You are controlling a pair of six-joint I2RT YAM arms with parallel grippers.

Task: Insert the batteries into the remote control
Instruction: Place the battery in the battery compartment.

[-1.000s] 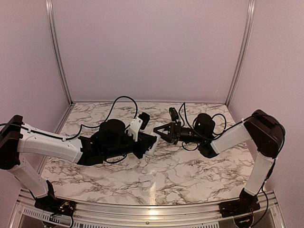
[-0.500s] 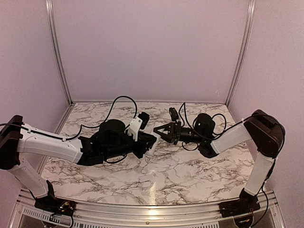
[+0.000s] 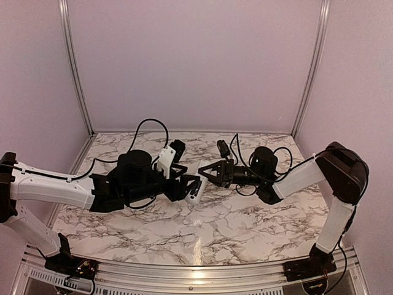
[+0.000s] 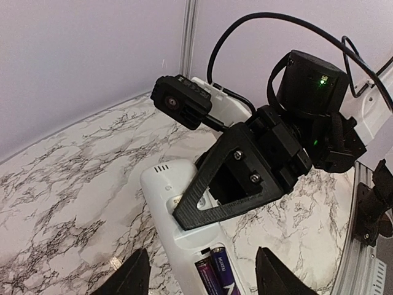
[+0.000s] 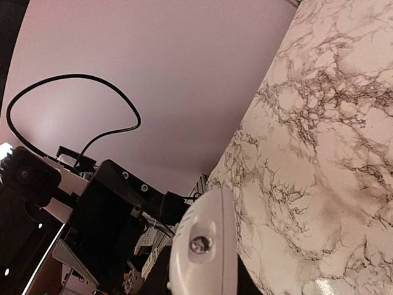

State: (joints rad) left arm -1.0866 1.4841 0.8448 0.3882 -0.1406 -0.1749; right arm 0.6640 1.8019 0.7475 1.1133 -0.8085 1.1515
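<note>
White remote control (image 4: 161, 195) is flipped back-up around the middle of the desk (image 3: 245, 227), with two dark batteries (image 4: 214, 271) side by side in its open bay. Right tool (image 3: 206, 173) reaches in well above the desk, clamped across the remote. Left tool (image 3: 191, 187) has its fingers spread wide either side, not touching.

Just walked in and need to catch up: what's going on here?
The right gripper is clamped across one end of the white remote control, back side up over the marble table. Two batteries lie side by side in its back, uncovered. The left gripper hangs by the batteries with its jaws open, gripping nothing.
</note>
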